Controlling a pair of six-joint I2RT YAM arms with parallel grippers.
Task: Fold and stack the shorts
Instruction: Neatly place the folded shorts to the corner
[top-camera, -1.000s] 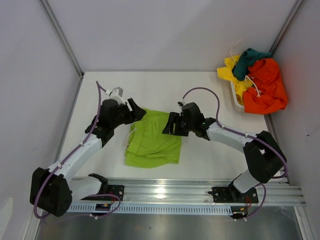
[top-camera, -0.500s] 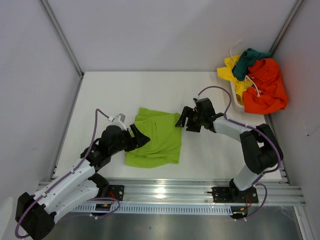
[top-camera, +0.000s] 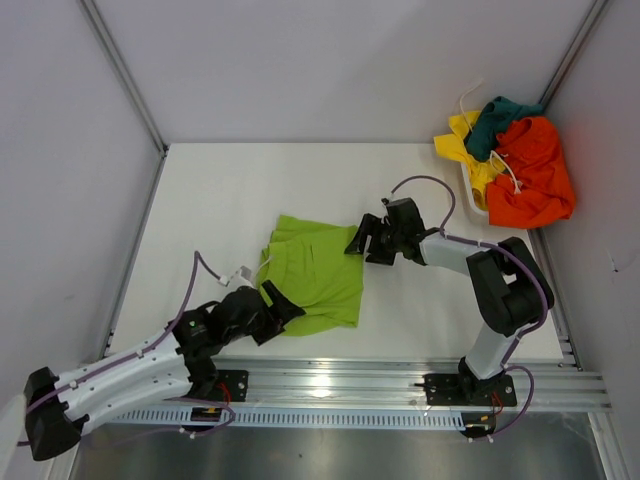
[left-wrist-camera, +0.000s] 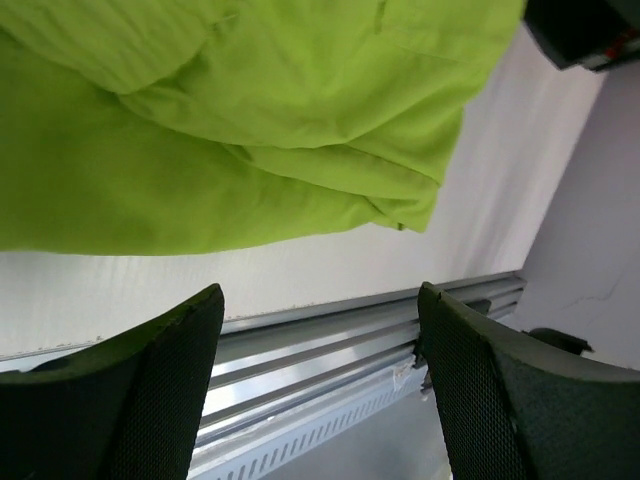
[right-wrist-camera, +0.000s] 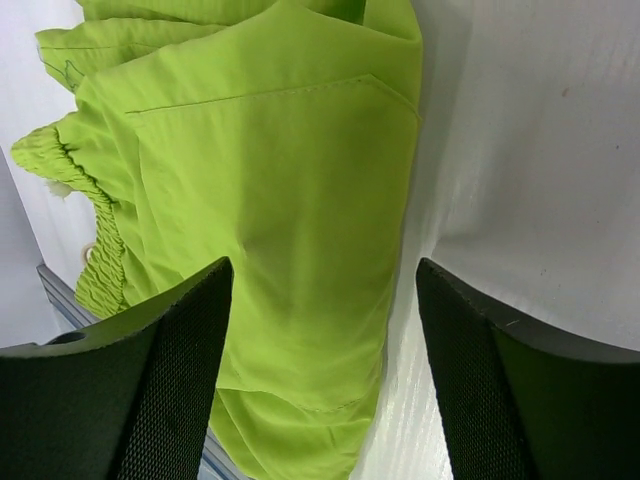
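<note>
Overhead: lime green shorts (top-camera: 312, 275) lie part-folded mid-table; left gripper (top-camera: 280, 300) at near-left corner, right gripper (top-camera: 358, 240) at far-right edge, both spread, empty. Left wrist: jaws gape off cloth's near edge. Right wrist: jaws frame cloth's edge; if you pinch shallow, one layer may drag and undo fold.

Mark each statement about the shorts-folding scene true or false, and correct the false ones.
1. The lime green shorts lie on the table between the two arms. True.
2. The right claw is clamped on the orange shorts. False: it stands open at the lime green pair; the orange pair is in the pile at the white basket.
3. The left claw is open and holds nothing. True.
4. The dark teal shorts are spread flat at the table's near edge. False: they sit bunched on top of the pile at the far right.
</note>
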